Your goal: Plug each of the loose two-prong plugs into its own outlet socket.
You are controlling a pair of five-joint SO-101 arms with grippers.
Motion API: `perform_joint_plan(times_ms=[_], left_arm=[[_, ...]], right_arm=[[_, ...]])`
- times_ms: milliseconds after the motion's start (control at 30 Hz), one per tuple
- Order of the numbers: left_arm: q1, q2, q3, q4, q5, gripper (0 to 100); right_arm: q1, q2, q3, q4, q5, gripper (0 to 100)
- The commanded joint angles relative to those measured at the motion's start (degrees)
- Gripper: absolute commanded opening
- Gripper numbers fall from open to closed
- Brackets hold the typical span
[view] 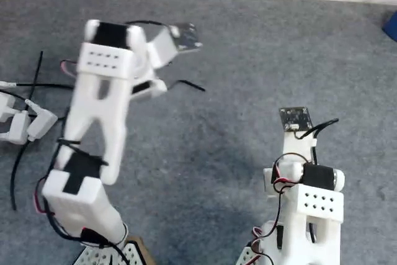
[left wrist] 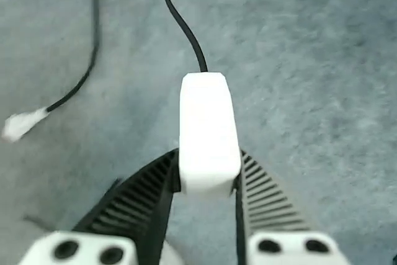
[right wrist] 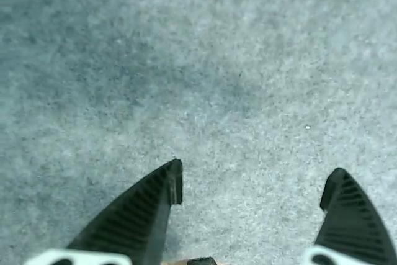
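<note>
A grey felt mat [view: 248,60] covers the whole table, with a pale strip of wall along the far edge. The left arm [view: 99,110] stretches out to the far left part of the mat. Its wrist view shows the left gripper [left wrist: 208,153] clamped on a white plug [left wrist: 208,122]. The two ribbed fingers [left wrist: 158,181] press its long sides near one end. The rest of the body sticks out past the tips, and a black cord [left wrist: 183,23] trails from the outer end. The prongs cannot be seen. Gripping the flat sides this way probably keeps the plug from twisting and lets the cord hang clear.

A second plug [left wrist: 22,125], small and white with its own thin cord [left wrist: 80,82], lies loose on the mat, well apart from the held one. At the left edge of the table sits a cluster of white blocks [view: 28,125] with black cables [view: 18,159] looping toward the near side. These may be the sockets, but their faces are too small to tell. The held plug is to the right of them, so my guess is that it must go left and be lined up with a socket.

The right arm [view: 313,206] stands at the near right, well away from all this. The right gripper [right wrist: 257,178] has its fingers spread wide over bare mat and holds nothing, likely parked out of the left arm's way.
</note>
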Motion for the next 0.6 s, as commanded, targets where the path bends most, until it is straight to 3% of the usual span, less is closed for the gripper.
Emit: perform_joint_plan(times_ms=[0, 200, 333, 467, 567], left_arm=[[-6.55, -7.69, -2.59, 0.44, -4.66, 0], [-17.36, -15.69, -0.04, 0.44, -6.24, 1], [-20.35, -21.76, 8.84, 0.44, -9.23, 1], [-18.95, -29.05, 25.36, 0.44, -9.76, 1], [-11.21, -32.92, 39.43, 0.44, -8.97, 1]], right_arm=[[-0.75, -0.75, -2.42, -0.13, -0.7, 34.3], [-0.75, -0.75, -2.42, -0.13, -0.7, 34.3], [-0.75, -0.66, -2.42, -0.13, -0.7, 34.3], [-0.75, -0.66, -2.42, -0.13, -0.7, 34.3], [-0.84, -0.66, -2.42, -0.13, -0.7, 34.3]])
